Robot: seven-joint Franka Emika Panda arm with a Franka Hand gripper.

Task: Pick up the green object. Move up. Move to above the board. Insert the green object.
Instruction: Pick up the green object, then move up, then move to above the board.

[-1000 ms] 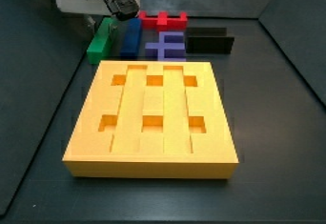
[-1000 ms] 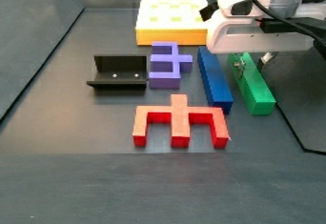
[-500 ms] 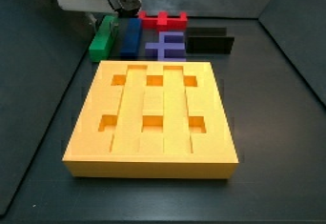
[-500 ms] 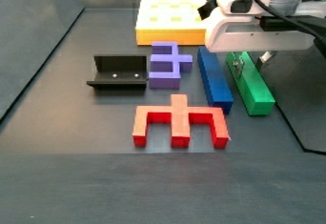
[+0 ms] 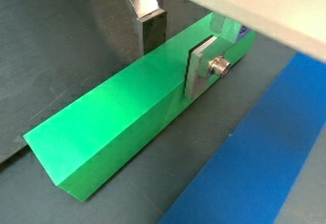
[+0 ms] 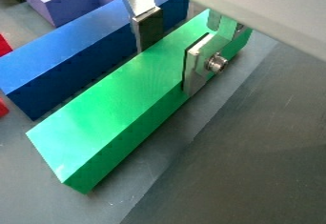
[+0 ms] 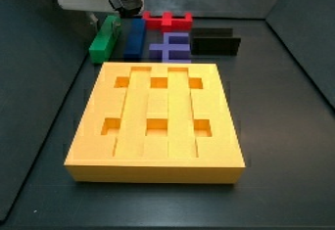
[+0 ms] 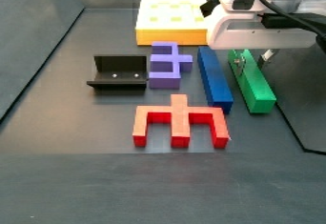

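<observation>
The green object (image 8: 254,85) is a long green bar lying on the dark floor beside the blue bar, also seen in a side view (image 7: 101,40). My gripper (image 8: 251,64) stands over the bar's middle part, also seen in a side view (image 7: 112,17). In both wrist views the gripper (image 5: 176,64) (image 6: 173,61) has one silver finger against each long side of the green bar (image 5: 109,123) (image 6: 114,113), with no gap showing. The bar rests on the floor. The orange-yellow board (image 7: 157,170) (image 8: 166,18) lies apart, with its holes and grooves empty.
A blue bar (image 8: 214,75) (image 6: 64,61) lies alongside the green one, close to one finger. A purple block (image 8: 166,61), a red comb-shaped block (image 8: 181,121) and the dark fixture (image 8: 117,72) stand nearby. Dark walls enclose the floor.
Almost nothing has moved. The gripper stays over the green bar's middle part and the bar lies in the same place.
</observation>
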